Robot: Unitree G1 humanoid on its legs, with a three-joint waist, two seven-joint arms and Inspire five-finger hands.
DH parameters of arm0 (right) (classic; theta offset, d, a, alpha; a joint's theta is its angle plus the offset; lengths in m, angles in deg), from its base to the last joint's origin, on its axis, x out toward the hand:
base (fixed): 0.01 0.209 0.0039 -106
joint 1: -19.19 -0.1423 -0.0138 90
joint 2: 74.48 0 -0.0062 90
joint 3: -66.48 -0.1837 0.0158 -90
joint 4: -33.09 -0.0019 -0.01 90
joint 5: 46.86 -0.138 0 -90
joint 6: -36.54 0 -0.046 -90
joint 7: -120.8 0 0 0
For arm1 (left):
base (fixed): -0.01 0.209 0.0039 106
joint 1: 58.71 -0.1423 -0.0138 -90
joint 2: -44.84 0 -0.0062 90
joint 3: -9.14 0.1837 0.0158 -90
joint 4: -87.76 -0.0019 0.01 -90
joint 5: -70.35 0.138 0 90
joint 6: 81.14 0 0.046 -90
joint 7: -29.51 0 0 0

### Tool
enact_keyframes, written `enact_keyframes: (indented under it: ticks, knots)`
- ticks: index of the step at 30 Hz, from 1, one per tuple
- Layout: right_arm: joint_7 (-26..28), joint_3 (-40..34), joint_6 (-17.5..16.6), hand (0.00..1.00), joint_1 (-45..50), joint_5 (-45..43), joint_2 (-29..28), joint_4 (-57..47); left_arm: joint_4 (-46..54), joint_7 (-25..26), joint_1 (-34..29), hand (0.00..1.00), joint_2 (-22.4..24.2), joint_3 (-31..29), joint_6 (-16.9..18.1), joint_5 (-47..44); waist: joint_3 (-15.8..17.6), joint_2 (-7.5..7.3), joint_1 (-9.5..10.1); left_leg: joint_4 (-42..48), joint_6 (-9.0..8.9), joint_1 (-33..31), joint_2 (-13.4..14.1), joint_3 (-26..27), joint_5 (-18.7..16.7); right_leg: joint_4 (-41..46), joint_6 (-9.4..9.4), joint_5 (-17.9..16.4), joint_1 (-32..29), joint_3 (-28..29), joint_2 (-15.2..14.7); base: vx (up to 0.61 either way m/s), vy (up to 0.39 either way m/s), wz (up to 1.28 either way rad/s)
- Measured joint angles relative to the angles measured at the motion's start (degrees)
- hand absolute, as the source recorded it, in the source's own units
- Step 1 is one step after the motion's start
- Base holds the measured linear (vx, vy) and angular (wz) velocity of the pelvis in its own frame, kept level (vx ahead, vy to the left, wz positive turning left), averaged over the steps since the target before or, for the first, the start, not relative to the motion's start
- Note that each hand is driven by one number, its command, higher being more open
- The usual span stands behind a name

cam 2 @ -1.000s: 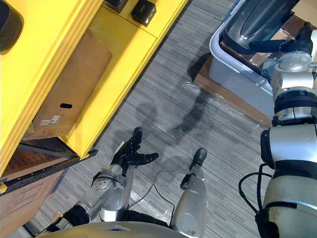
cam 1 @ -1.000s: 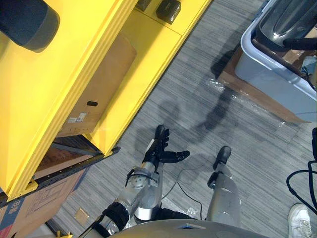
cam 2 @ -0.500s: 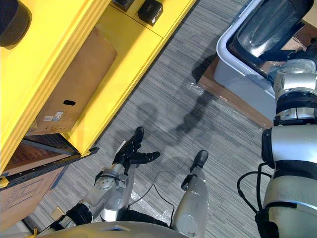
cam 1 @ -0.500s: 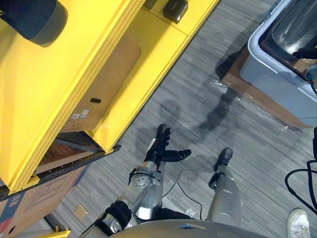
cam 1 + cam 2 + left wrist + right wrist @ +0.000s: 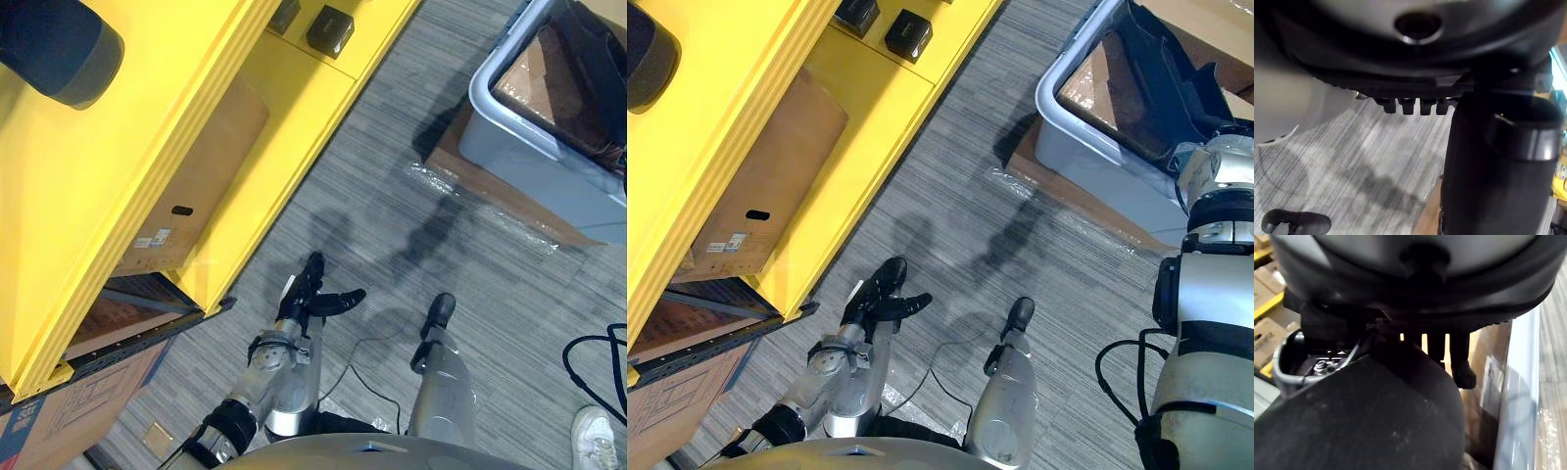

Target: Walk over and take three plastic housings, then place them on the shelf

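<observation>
Now: left hand [image 5: 302, 299] low above grey striped carpet [image 5: 392, 176], fingers straight, thumb out, empty. Large black plastic housing [image 5: 1161, 83] sits in pale grey plastic bin [image 5: 1083, 162]. Right hand [image 5: 1458, 363] beside bin wall; grasp: cannot tell.

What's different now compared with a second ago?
The dark plastic housing that lay across the grey bin has tipped up toward the right hand, baring the brown cardboard inside. The view shifted slightly. The left hand still hangs open over the carpet; the yellow shelf is unchanged.
</observation>
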Motion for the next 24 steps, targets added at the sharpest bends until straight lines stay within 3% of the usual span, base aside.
enact_keyframes:
  ticks: [8,15,20,24]
  knots:
    - [-1.5,-0.7,-1.1,0.0,1.9,0.2,0.0,-0.5,2.4,-0.2,-2.6,1.0,-2.2,-4.1,-0.6,0.0,0.6,-0.92,-1.64,-0.6,-0.13,2.5,0.9,1.4,0.0,-1.5,0.23,0.5,2.2,0.8,0.6,0.03,-0.013,-0.06]
    - [-2.9,-1.8,-8.4,0.0,3.7,10.9,0.0,-4.6,10.6,-2.9,-4.9,1.0,-4.6,-7.9,-0.6,-4.2,1.5,-2.64,-4.17,-4.1,-0.34,7.0,1.1,2.1,0.8,-3.1,0.27,0.6,5.8,0.6,0.7,0.05,-0.023,0.01]
    - [-4.1,-4.7,-15.6,0.0,11.2,18.9,-0.4,-16.6,22.7,-7.5,-6.4,1.0,-6.0,-10.8,-1.8,-13.6,1.5,-5.87,-6.27,-7.4,-0.6,10.9,1.4,2.7,1.7,-4.9,0.29,0.6,9.0,0.5,0.9,0.08,-0.022,0.01]
    - [-5.4,-7.9,-19.9,0.0,18.4,25.2,-4.8,-27.2,30.4,-10.7,-6.2,1.0,-6.3,-12.9,-7.7,-23.7,0.0,-9.28,-7.9,-11.9,-0.85,15.5,1.9,4.3,2.9,-6.2,0.28,0.6,11.5,0.6,1.0,0.06,-0.022,-0.08]
